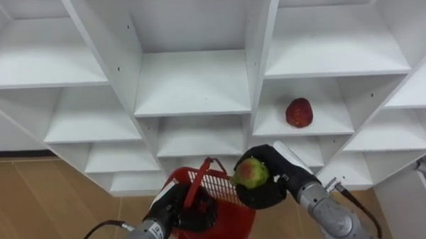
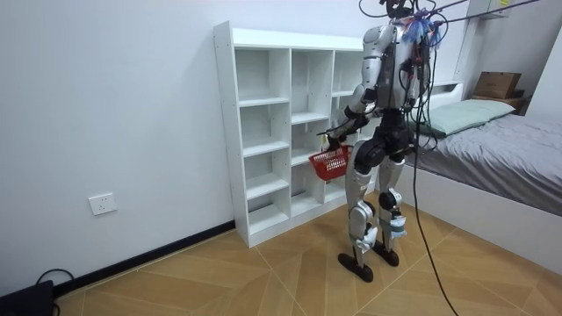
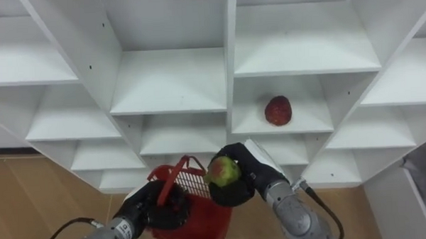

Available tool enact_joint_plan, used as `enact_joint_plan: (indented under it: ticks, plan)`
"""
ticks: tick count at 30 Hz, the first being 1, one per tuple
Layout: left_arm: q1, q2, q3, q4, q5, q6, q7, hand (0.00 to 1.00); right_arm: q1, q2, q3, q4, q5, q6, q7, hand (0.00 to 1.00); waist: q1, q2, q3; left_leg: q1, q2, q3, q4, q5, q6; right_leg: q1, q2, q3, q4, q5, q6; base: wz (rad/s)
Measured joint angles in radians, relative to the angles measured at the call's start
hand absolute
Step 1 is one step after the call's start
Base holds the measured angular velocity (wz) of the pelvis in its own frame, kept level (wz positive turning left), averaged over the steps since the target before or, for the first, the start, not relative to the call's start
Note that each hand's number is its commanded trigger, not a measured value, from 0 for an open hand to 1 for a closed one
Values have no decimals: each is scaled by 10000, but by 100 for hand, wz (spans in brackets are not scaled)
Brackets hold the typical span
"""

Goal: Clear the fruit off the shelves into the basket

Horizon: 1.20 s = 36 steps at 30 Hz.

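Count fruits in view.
2. One greenish fruit in the right robot hand, by the red basket; one red fruit on a shelf, right column. The basket's inside is partly hidden; more may lie there.

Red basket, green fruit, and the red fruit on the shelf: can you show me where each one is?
red basket [image 1: 232, 215], left eye view, on its side wall
green fruit [image 1: 251, 173], left eye view, middle of its skin
red fruit [image 1: 299, 112], left eye view, middle of its front
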<state>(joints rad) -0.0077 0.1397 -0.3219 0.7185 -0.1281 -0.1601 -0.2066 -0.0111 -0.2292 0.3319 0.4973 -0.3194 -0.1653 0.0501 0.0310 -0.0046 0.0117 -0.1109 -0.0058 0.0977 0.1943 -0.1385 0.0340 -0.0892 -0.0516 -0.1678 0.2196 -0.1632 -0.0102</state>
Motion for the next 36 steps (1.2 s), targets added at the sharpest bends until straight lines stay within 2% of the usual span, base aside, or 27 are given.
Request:
enact_joint_plan:
  ticks: [11,17,21,24,31,36]
  plan:
    - [-65,-63,-67,-359,-1,-36,-11,100,-96,-2,10,498,-194,1,-167,100,0,-9,2,12,0,76,-58,1,-2,25,-8,21,-121,1,3,-1]
    - [-126,-57,-92,-372,-17,-42,-9,100,-101,13,11,789,-206,2,-168,100,15,-71,42,10,2,98,-64,1,-2,18,-8,32,-151,1,3,0]
    - [-247,-4,-169,-381,-417,-44,-12,100,-107,21,17,828,-210,2,-171,100,27,-134,87,8,9,100,-89,0,-2,-1,3,42,-156,1,3,0]
    - [-313,9,-217,-415,-771,-45,-19,100,-132,104,18,993,-210,2,-170,100,21,-151,97,6,10,100,-101,-5,-10,-13,11,39,-157,1,3,0]
    - [-407,22,-356,-425,-761,-52,-180,100,-247,342,217,1366,-310,15,-162,100,27,-152,96,-22,4,102,-109,-6,-11,-26,22,23,-173,1,4,0]
    - [-404,21,-357,-664,-760,-52,-255,100,-281,366,361,1365,-637,15,-173,100,40,-146,93,-36,1,103,-107,-6,-11,-37,33,22,-172,1,4,0]
